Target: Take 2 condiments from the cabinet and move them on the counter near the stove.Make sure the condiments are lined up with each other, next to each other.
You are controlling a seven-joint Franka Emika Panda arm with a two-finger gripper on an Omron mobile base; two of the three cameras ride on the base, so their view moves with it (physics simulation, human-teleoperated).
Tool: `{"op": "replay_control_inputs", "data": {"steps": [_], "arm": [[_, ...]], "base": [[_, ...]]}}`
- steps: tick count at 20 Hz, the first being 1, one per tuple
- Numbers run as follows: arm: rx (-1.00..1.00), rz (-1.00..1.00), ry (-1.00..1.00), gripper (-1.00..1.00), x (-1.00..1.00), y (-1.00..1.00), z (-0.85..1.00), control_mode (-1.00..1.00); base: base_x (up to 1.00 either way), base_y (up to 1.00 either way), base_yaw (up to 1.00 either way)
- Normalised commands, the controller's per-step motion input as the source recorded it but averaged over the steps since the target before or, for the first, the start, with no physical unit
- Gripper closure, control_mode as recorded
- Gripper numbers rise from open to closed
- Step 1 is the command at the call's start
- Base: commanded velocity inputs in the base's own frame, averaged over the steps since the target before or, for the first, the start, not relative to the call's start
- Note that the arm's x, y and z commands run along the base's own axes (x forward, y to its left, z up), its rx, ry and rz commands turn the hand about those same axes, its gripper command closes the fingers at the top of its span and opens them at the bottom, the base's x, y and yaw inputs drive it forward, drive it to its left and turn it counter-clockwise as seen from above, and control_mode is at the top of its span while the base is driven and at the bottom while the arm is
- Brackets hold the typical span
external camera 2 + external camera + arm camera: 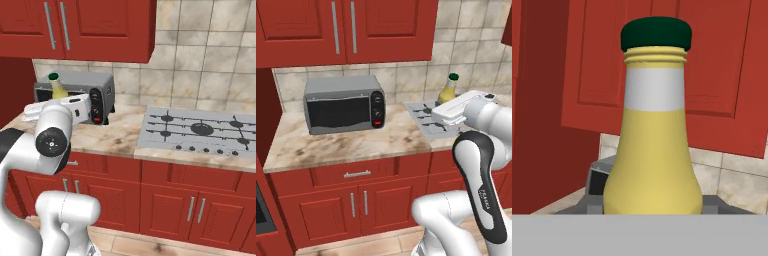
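Yellow bottle (654,150) close up; its base cut off.

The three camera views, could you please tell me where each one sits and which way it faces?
Left base view: behind the arm, left; faces the counter and toaster oven; arm rises lower right.
Right base view: behind, right; faces the stove; arm rises lower left.
Hand view: on the hand, close behind the yellow bottle, facing the cabinet.
Shared: all three show bottle, toaster oven and cabinet.
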Motion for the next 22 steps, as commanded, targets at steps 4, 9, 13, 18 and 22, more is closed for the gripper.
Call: {"op": "replay_control_inputs", "data": {"steps": [4, 9, 13, 18, 22], "arm": [[0.00, 0.00, 0.00, 1.00, 0.00, 0.00, 0.00, 1.00], [0.00, 0.00, 0.00, 1.00, 0.00, 0.00, 0.00, 1.00], [0.00, 0.00, 0.00, 1.00, 0.00, 0.00, 0.00, 1.00], [0.00, 0.00, 0.00, 1.00, 0.00, 0.00, 0.00, 1.00], [0.00, 0.00, 0.00, 1.00, 0.00, 0.00, 0.00, 1.00]], "base": [[0.68, 0.36, -0.02], [0.51, 0.28, 0.00], [0.50, 0.24, -0.01], [0.37, 0.10, -0.01], [0.16, 0.00, 0.00]]}}
